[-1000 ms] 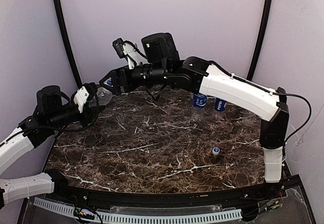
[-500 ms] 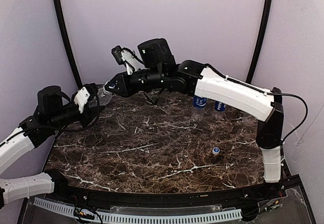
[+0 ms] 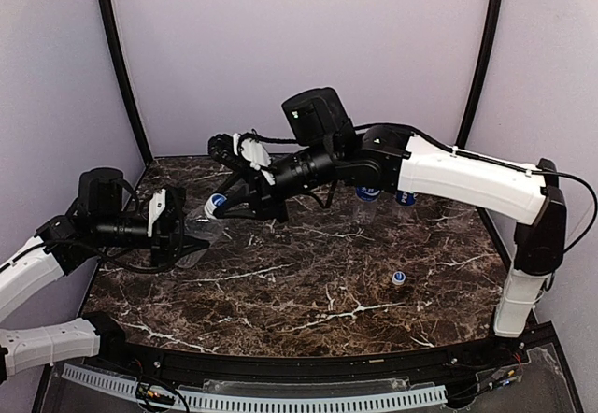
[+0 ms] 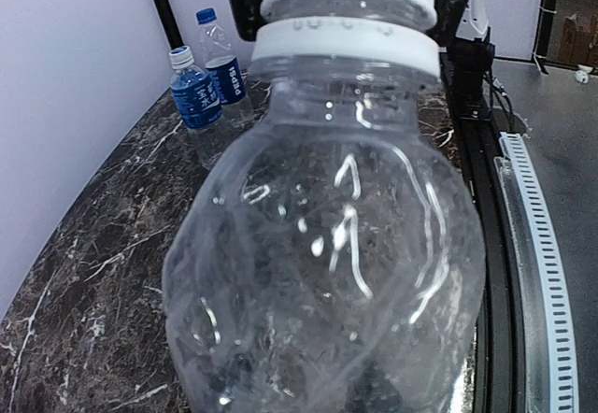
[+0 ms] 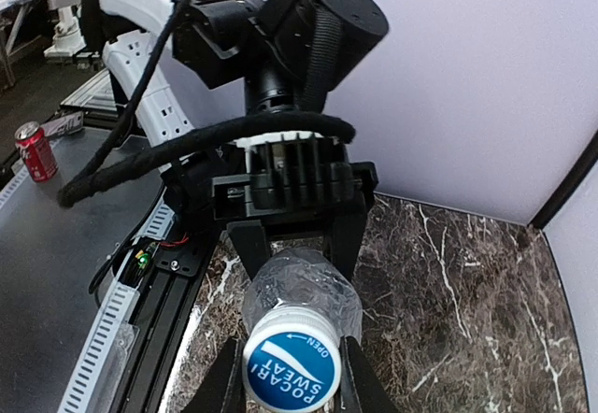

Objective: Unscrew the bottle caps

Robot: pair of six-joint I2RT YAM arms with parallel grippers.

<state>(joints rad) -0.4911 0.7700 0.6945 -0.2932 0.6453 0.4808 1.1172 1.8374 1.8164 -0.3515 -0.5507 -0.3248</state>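
Over marble table (image 3: pixel 327 273), left claw (image 3: pixel 185 235) holds bottle (image 4: pixel 327 245) slanting upward, cap (image 5: pixel 288 368) in right claw (image 3: pixel 232 209).

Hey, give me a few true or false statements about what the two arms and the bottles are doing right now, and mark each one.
1. The left hand grips a clear unlabelled bottle. True.
2. The right hand is closed on that bottle's cap. True.
3. The two blue-labelled bottles lie on their sides. False: both stand upright, toward the far right of the table.
4. The blue-labelled bottles are already uncapped. False: the left wrist view shows both capped.
5. A loose cap lies on the table. True.
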